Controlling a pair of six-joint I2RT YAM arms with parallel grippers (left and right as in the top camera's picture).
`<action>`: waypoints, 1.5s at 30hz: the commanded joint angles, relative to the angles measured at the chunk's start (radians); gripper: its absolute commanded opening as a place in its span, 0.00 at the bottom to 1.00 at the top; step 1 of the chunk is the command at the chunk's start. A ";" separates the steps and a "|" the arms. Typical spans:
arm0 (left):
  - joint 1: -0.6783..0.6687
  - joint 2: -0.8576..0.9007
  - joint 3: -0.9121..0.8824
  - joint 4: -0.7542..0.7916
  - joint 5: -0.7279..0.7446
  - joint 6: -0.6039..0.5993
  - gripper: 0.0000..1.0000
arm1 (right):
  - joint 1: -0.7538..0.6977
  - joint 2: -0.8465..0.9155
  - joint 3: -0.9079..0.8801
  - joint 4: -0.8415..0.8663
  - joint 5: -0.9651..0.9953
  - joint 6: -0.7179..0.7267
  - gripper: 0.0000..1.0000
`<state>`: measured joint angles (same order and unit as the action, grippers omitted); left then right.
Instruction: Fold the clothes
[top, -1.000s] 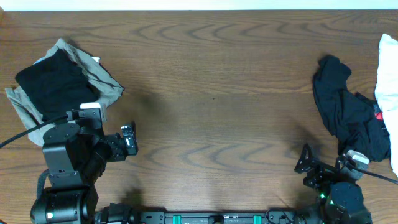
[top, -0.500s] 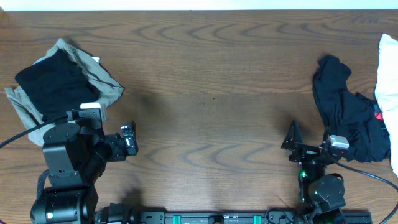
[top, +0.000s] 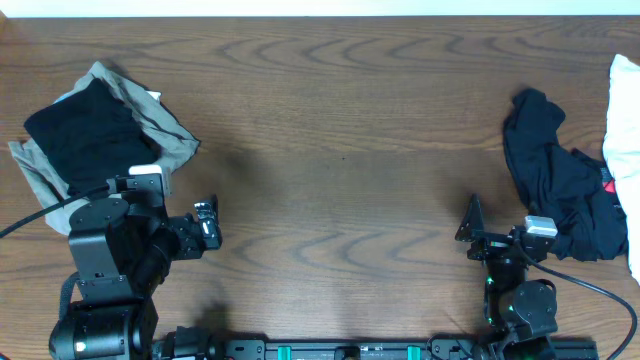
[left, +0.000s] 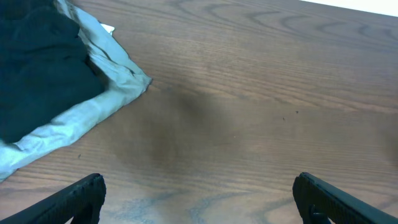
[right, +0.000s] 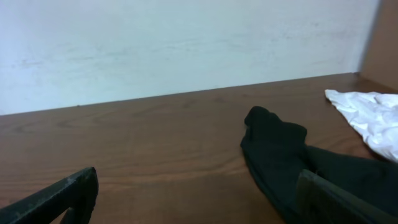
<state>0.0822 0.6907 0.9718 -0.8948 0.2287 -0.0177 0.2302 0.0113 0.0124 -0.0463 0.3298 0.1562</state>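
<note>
A crumpled black garment (top: 560, 180) lies at the right of the table; the right wrist view shows it (right: 280, 155) ahead and to the right. A folded black garment (top: 85, 135) rests on a khaki-grey one (top: 165, 130) at the left; both show in the left wrist view, the black one (left: 43, 68) on the khaki one (left: 112, 93). My left gripper (top: 207, 225) (left: 199, 199) is open and empty over bare wood, right of the folded pile. My right gripper (top: 470, 230) (right: 199, 199) is open and empty, just left of the crumpled black garment.
A white cloth (top: 625, 150) lies at the table's right edge, also in the right wrist view (right: 367, 115). A small red item (top: 608, 187) peeks out beside the black garment. A pale wall (right: 186, 43) stands behind the table's far edge.
The right arm swung forward from the front edge, its gripper now pointing across the table beside the black garment. The left arm has not moved.
</note>
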 joint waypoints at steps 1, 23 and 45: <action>0.002 -0.005 -0.002 -0.003 -0.010 0.018 0.98 | -0.008 -0.006 -0.007 0.002 -0.008 -0.023 0.99; -0.056 -0.005 -0.002 -0.006 -0.013 0.018 0.98 | -0.007 -0.006 -0.007 0.002 -0.008 -0.023 0.99; -0.087 -0.222 -0.155 -0.029 -0.141 0.044 0.98 | -0.008 -0.006 -0.007 0.002 -0.008 -0.023 0.99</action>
<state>-0.0013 0.5224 0.8845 -0.9272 0.1478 0.0059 0.2302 0.0109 0.0116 -0.0441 0.3290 0.1478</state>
